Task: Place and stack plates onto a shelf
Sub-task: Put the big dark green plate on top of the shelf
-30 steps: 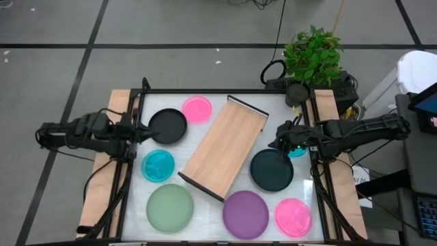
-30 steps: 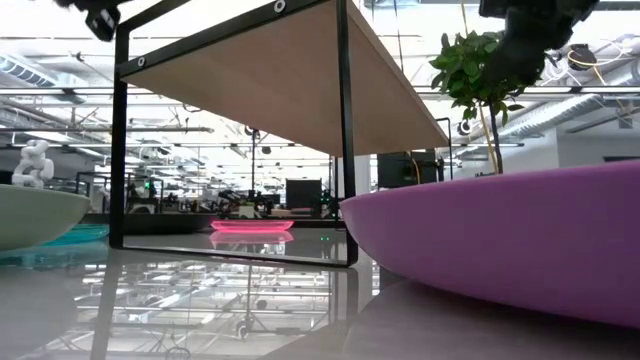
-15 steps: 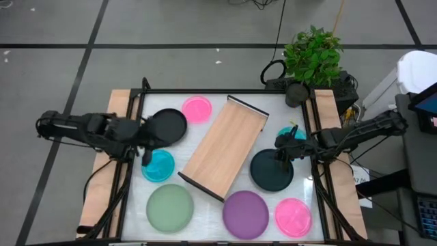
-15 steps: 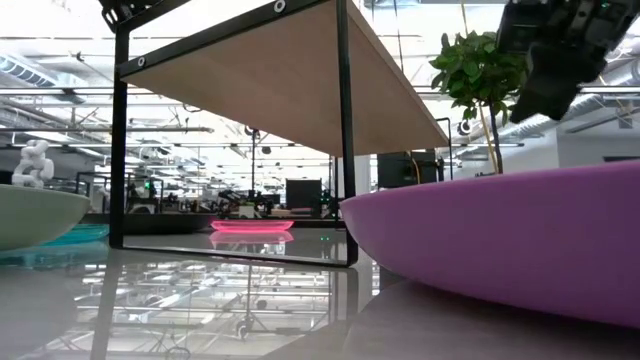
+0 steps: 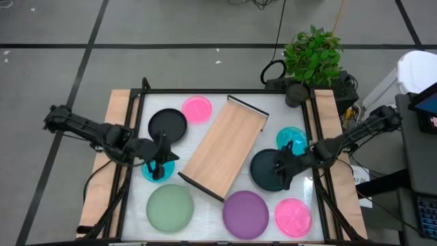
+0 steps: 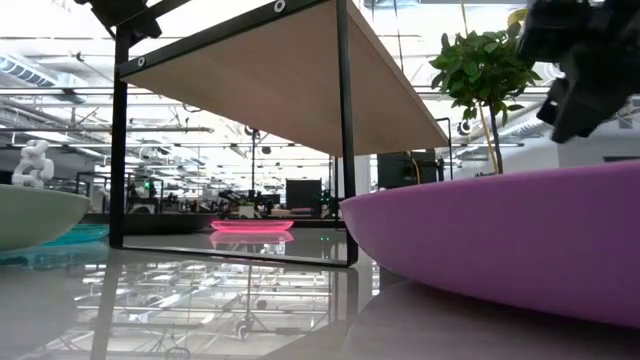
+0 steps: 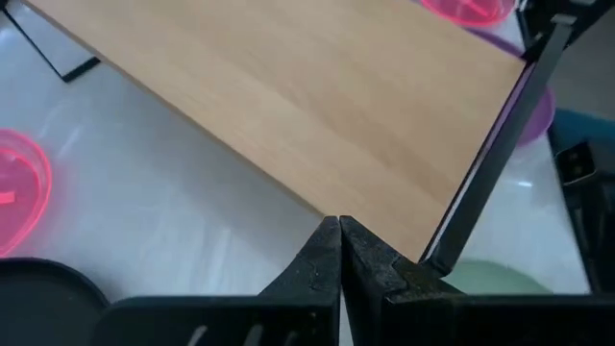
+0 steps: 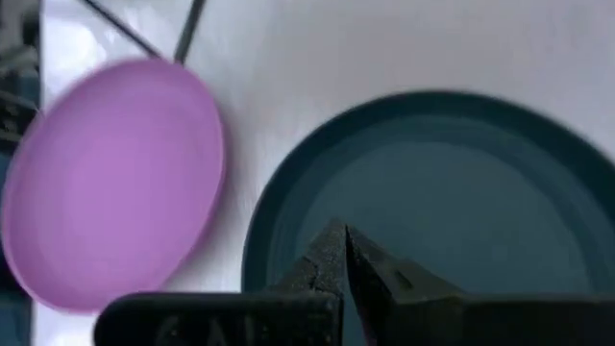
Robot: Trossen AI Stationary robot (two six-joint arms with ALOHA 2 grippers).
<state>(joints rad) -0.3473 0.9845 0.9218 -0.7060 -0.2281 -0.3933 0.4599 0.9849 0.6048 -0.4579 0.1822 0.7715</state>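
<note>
The light-wood shelf [image 5: 225, 147] stands slantwise on its black end rails at the table's middle. My left gripper [image 5: 161, 162] is shut and hovers over a small cyan plate [image 5: 151, 171], beside the shelf's near left end [image 7: 288, 96]. My right gripper [image 5: 281, 169] is shut and hovers over the dark teal plate [image 8: 461, 183]. A black plate [image 5: 167, 125] and a pink plate [image 5: 197, 108] lie at the far left. A second cyan plate [image 5: 291, 135] lies at the right. Along the near edge lie pale green [image 5: 170, 207], purple [image 5: 246, 213] and pink [image 5: 293, 216] plates.
A potted plant [image 5: 313, 56] stands beyond the table's far right corner. Wooden strips [image 5: 95, 198] and dark frame rails run along both side edges. Bare white tabletop [image 5: 273, 109] shows between the shelf's far end and the right cyan plate.
My left gripper has swung from beside the black plate toward the near edge and the shelf, tipping further down, and is now over the left cyan plate. My right gripper has dropped and moved toward the near edge, from the right cyan plate to over the dark teal plate. Both stay shut.
</note>
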